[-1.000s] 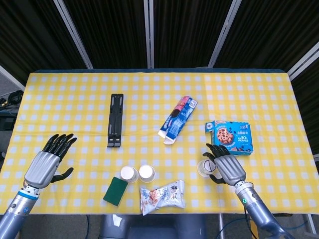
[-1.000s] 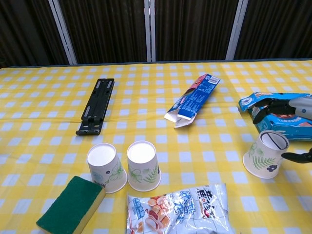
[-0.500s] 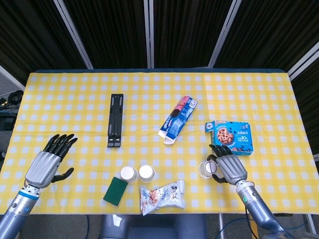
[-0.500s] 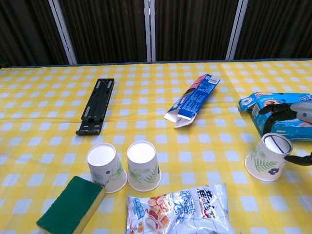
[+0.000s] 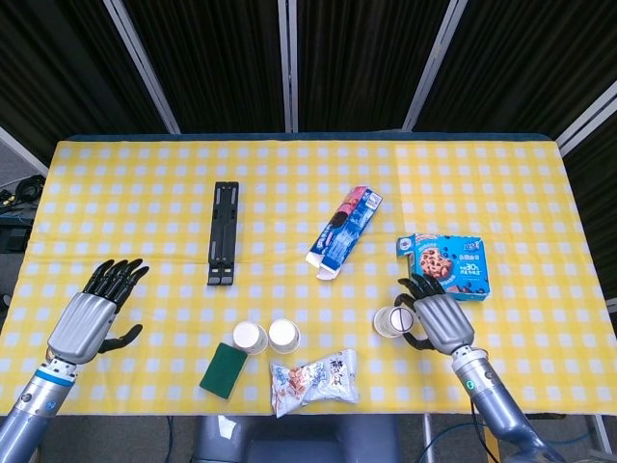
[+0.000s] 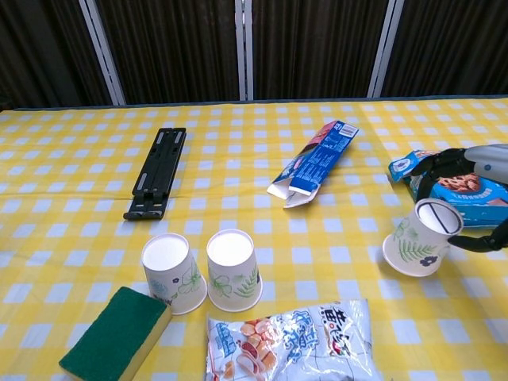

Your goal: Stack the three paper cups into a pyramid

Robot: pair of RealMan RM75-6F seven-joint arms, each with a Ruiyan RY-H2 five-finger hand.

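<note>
Two paper cups stand upside down side by side near the table's front: one (image 5: 249,337) (image 6: 169,272) on the left, the other (image 5: 283,335) (image 6: 233,270) touching it on the right. The third paper cup (image 5: 392,322) (image 6: 419,238) is tilted, base up, and lifted a little off the cloth. My right hand (image 5: 434,318) (image 6: 475,168) grips it between fingers and thumb, to the right of the pair. My left hand (image 5: 94,313) hovers over the table's left front with its fingers spread, holding nothing; the chest view does not show it.
A green sponge (image 5: 224,369) lies left of the cups and a snack bag (image 5: 314,379) just in front of them. A cookie box (image 5: 446,266) sits behind my right hand. A blue carton (image 5: 344,230) and a black bracket (image 5: 224,232) lie further back.
My right hand has carried the third cup a little to the left, toward the pair, tilting it more. The left hand has stayed put.
</note>
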